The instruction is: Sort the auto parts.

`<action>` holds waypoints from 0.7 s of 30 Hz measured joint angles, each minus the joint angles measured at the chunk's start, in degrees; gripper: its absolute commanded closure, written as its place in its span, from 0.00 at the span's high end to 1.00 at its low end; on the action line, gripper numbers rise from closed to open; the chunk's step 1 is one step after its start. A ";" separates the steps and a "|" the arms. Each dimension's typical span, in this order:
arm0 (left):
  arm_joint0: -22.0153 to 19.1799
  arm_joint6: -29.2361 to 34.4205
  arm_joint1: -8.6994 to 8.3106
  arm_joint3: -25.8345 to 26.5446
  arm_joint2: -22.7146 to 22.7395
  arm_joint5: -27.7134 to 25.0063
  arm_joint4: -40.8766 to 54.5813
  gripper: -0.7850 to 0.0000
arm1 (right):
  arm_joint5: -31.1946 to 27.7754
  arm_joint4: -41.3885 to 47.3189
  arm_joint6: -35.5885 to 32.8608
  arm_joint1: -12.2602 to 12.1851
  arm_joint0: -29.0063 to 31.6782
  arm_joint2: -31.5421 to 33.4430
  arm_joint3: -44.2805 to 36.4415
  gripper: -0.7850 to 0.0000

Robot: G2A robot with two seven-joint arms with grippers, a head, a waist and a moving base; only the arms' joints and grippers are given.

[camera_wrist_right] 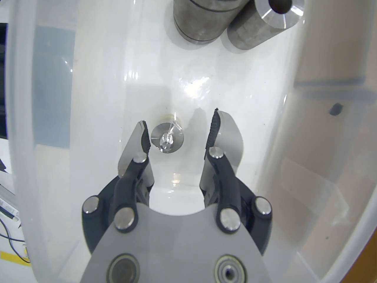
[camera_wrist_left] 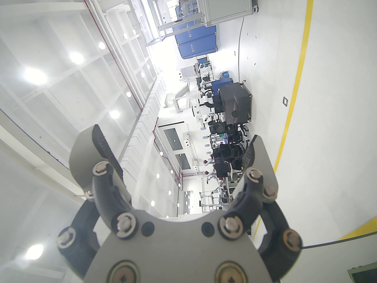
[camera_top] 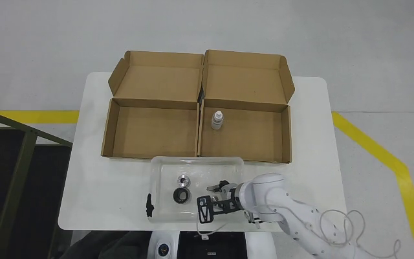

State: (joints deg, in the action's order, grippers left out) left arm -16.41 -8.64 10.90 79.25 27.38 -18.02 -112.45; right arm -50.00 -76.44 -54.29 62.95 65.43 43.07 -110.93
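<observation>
Brackets a small steel fitting on the floor of the clear tray, at the near edge of the table, with the right gripper half open, closing and still empty, seemingly for a pinch. Holds the left gripper, released, aimed off at the room, clear of the work.

Tally: two open cardboard boxes, left box and right box; one white bottle; one clear bin; two metal cylinders, wide cylinder and narrow cylinder; one small stud; one table.
</observation>
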 measured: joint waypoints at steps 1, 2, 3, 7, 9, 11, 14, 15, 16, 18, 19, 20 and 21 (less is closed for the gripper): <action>0.00 0.00 0.00 0.00 0.00 0.00 0.00 1.00 | 0.04 -0.30 -0.05 -0.01 -0.14 -0.27 0.06 0.41; 0.00 0.00 0.00 0.00 0.00 0.00 0.00 1.00 | 0.12 -0.42 -0.09 -0.01 -0.25 -0.49 0.07 0.39; 0.00 0.00 0.00 0.00 0.00 0.00 0.00 1.00 | 0.20 -0.38 -0.14 0.00 -0.35 -0.71 0.05 0.36; 0.00 0.00 0.00 0.00 0.00 0.00 0.00 1.00 | 0.28 -0.04 -0.26 0.02 -0.57 -1.12 0.13 0.10; 0.00 0.00 0.00 0.00 0.00 0.00 0.00 1.00 | 0.27 0.19 -0.25 -0.01 -0.72 -1.21 0.23 0.00; 0.00 0.00 0.00 0.00 0.00 0.00 0.00 1.00 | 0.25 0.49 -0.08 -0.05 -0.81 -1.18 0.29 0.00; 0.00 0.00 0.00 0.00 0.00 0.00 0.00 1.00 | -0.03 1.13 0.69 -0.16 -0.93 -0.92 0.00 0.00; 0.00 0.00 0.00 0.00 0.00 0.00 0.00 1.00 | -0.11 0.96 0.73 -0.22 -0.99 -0.84 -0.44 0.00; 0.00 0.00 0.00 0.00 0.00 0.00 0.00 1.00 | -0.10 0.87 0.92 -0.26 -0.98 -0.77 -0.85 0.00; 0.00 0.00 0.00 0.00 0.00 0.00 0.00 1.00 | 0.38 0.59 1.79 -0.36 -0.94 -0.34 -1.92 0.00; 0.00 0.00 0.00 0.00 0.00 0.00 0.00 1.00 | 0.65 0.41 2.30 -0.42 -0.91 -0.07 -2.34 0.00; 0.00 0.00 0.00 0.00 0.00 0.00 0.00 1.00 | 0.89 0.26 2.96 -0.47 -0.86 0.22 -2.73 0.00; 0.00 0.00 0.00 0.00 0.00 0.00 0.00 1.00 | 1.14 0.06 3.96 -0.55 -0.76 0.62 -3.19 0.00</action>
State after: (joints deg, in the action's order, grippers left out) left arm -16.41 -8.64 10.90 79.25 27.38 -18.02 -112.45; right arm -48.86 -76.38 -50.33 62.40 64.67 43.69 -114.12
